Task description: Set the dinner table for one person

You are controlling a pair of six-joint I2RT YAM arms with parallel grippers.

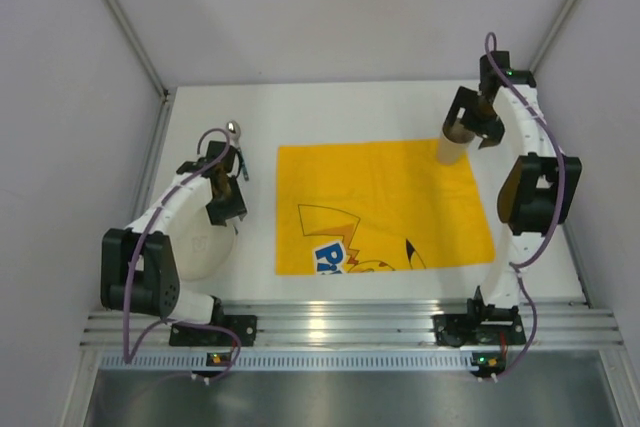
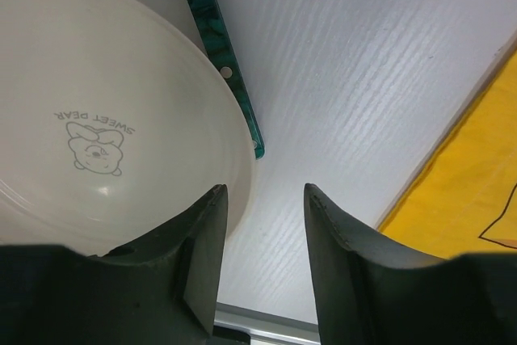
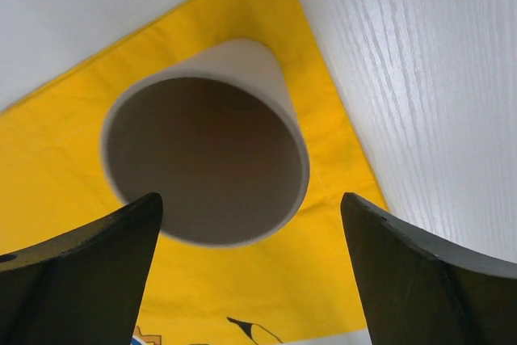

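Observation:
The white dinner table (image 1: 380, 112) carries a yellow cartoon-printed mat (image 1: 380, 202) in its middle. A beige cup (image 1: 452, 147) with a brown inside stands upright on the mat's far right corner; it also shows in the right wrist view (image 3: 206, 159). My right gripper (image 1: 472, 125) is open wide just above the cup, holding nothing (image 3: 252, 195). A white plate (image 1: 205, 247) with a bear print lies at the left (image 2: 105, 119). A green-handled utensil (image 2: 222, 54) lies beside it. My left gripper (image 2: 265, 187) is open and empty over the plate's right rim.
The ribbed aluminium rail (image 1: 350, 322) runs along the table's near edge, with both arm bases on it. Grey walls close in the far side and both flanks. The utensil's silver head (image 1: 234, 131) lies far of the left gripper (image 1: 228, 209).

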